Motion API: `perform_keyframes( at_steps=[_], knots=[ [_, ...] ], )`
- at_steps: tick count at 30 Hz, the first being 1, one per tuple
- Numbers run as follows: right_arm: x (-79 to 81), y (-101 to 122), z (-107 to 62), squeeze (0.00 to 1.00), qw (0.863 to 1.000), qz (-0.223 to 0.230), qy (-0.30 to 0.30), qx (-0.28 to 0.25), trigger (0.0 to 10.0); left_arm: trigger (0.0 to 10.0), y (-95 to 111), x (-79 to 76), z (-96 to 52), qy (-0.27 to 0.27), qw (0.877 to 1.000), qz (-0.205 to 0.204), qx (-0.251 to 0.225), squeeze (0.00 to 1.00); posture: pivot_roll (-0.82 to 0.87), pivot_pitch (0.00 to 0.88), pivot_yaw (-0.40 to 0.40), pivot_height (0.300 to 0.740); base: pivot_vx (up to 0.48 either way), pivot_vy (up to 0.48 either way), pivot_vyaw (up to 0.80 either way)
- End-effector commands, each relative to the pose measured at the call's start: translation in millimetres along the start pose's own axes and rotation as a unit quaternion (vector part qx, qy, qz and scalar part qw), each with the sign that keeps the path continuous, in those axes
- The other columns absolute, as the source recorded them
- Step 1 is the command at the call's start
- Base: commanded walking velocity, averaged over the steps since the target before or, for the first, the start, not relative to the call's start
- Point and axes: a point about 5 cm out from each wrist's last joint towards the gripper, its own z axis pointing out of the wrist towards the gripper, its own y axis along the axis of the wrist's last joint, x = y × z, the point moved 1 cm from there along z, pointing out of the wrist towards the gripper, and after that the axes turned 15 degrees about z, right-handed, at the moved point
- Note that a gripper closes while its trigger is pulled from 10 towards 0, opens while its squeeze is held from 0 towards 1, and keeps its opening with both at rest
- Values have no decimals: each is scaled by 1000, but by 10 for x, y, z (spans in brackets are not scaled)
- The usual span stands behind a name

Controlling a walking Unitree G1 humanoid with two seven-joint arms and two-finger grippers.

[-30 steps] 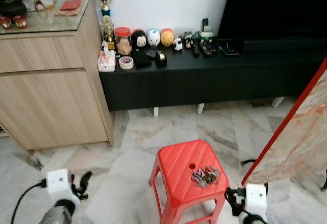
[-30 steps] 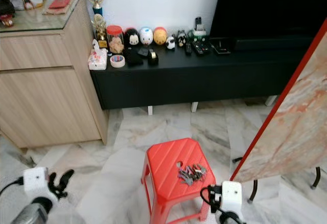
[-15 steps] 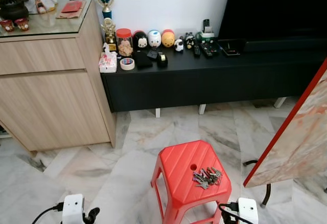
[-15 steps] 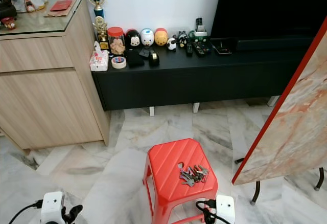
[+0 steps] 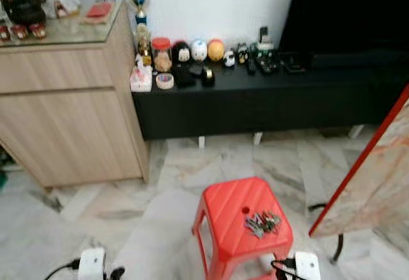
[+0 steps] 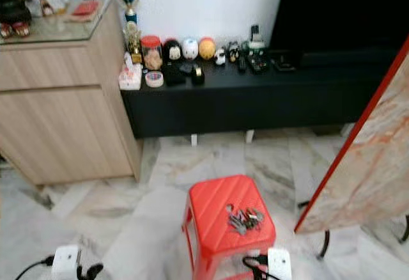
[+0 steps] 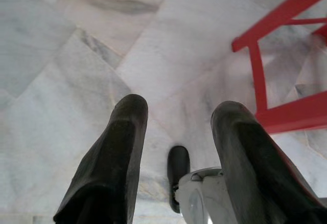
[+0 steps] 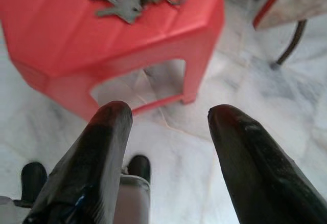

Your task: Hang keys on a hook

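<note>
Marble floor; keys loose on red stool. Both pincers, left & right, spread, empty. Risk: clumsy grab knocks keys off.

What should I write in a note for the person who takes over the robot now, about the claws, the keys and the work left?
Left claw: open, holding nothing, high over the marble floor beside the stool.
Right claw: open, holding nothing, beside the red stool, in front of it.
Keys: a bunch lying on the stool's top, untouched.
Hook: I cannot make one out from here.
Done: nothing yet.
Left: pick up the keys, find the hook, hang them.
</note>
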Motion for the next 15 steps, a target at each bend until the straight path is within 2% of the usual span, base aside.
perform_keyframes(
  at_steps=[1,14,15],
  knots=[
    [-5,42,9,0,1000,1,-3,-7,10000,10000,8,16,4,-1,1000,3,0,0,69,0,-33,740,330,0,0],
    [-1,40,2,0,1000,-13,0,-15,10000,10000,10,15,6,-6,1000,7,-2,0,71,0,-34,740,382,0,34],
    [-8,33,-2,0,1000,-7,0,-15,10000,10000,11,15,6,-5,1000,7,-3,0,74,0,-34,740,0,0,0]
  ],
)
